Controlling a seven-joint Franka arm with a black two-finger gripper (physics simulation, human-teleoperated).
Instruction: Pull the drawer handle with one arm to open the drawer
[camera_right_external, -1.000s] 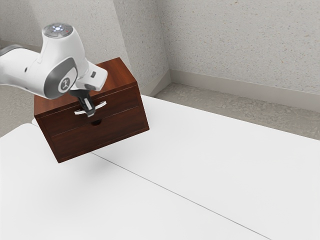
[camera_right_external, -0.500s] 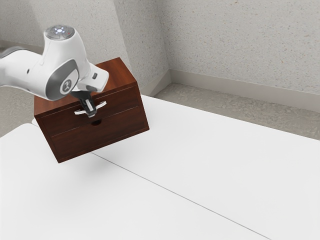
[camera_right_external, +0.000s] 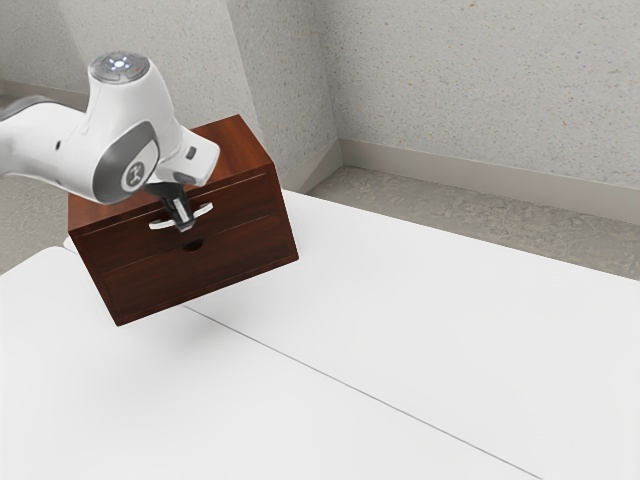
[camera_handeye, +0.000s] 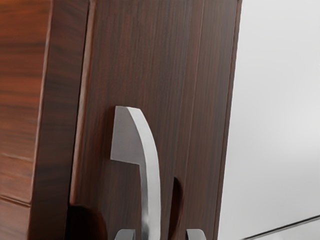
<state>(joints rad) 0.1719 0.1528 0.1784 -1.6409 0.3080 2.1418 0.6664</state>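
The pincer (camera_right_external: 181, 222) stands open astride the drawer handle (camera_right_external: 203, 209), reaching it from above at the front of the cabinet. In the wrist view its two grey fingertips (camera_handeye: 125, 234) flank the silver handle (camera_handeye: 142, 165); one sits just beside the bar, while a dark strip of wood shows between the bar and the other, so the handle is straddled, not clamped.

The handle is a curved pale metal bar fixed across the upper drawer (camera_right_external: 235, 200). In the exterior view that drawer's front lies level with the front of the lower drawer (camera_right_external: 235, 255), which has a small dark notch at its upper edge.

Both drawers belong to a dark red-brown wooden cabinet (camera_right_external: 225, 140) at the exterior view's left, near the far edge of the white counter (camera_right_external: 420, 320). The white arm (camera_right_external: 110, 145) comes in from the exterior view's left, its wrist over the cabinet's top. A thin dark seam runs across the counter, and a grey speckled wall rises behind.
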